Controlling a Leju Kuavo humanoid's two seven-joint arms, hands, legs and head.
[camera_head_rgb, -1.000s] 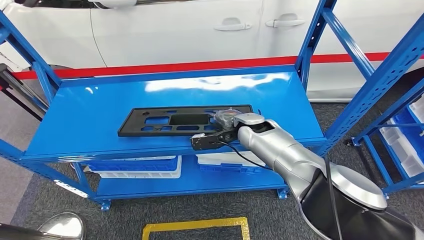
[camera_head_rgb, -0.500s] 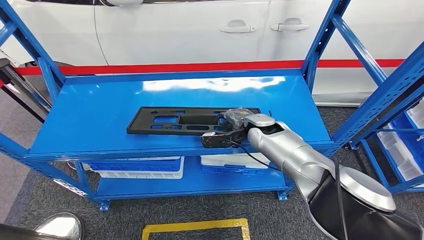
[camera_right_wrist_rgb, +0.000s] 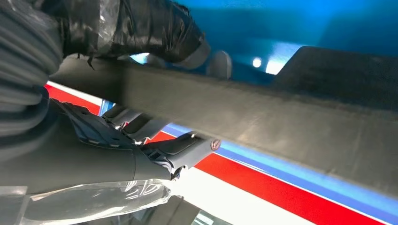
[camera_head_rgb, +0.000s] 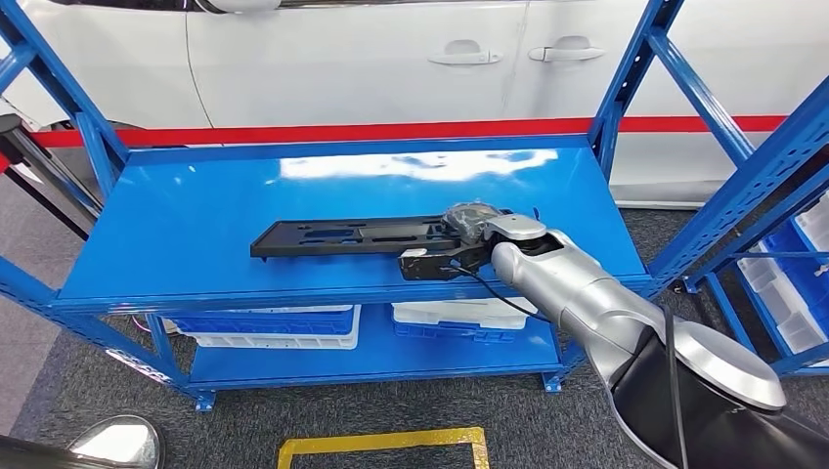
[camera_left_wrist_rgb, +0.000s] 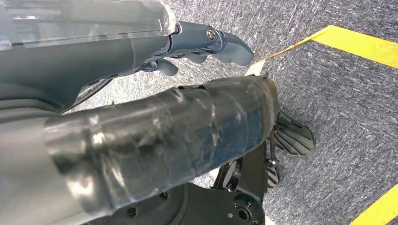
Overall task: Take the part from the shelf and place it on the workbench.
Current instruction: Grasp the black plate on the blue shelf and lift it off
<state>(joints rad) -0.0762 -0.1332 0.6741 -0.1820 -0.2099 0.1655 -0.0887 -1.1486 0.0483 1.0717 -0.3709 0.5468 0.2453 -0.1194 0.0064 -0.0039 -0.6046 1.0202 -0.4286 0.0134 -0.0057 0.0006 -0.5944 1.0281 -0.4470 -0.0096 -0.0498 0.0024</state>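
A long flat black plastic part (camera_head_rgb: 352, 235) with several cut-outs is over the blue shelf top (camera_head_rgb: 196, 225), its right end raised and its face tilted. My right hand (camera_head_rgb: 467, 227) grips that right end. The right wrist view has the part's dark edge (camera_right_wrist_rgb: 263, 112) running across the picture, clamped between the taped thumb (camera_right_wrist_rgb: 141, 26) and the darker fingers (camera_right_wrist_rgb: 141, 145) under it. My left hand (camera_left_wrist_rgb: 202, 42) hangs over the grey floor with its fingers loosely curled and nothing in them.
Blue uprights (camera_head_rgb: 626, 78) frame the shelf on both sides. White and blue bins (camera_head_rgb: 264, 327) sit on the lower level. A white car (camera_head_rgb: 391, 49) stands behind a red barrier belt. A second blue rack (camera_head_rgb: 792, 283) is at the right. Yellow floor tape (camera_head_rgb: 381, 445) lies in front.
The right hand has lifted the part's right end off the shelf, so the part now tilts edge-on. The camera shifted slightly between the first earlier frame and the later ones.
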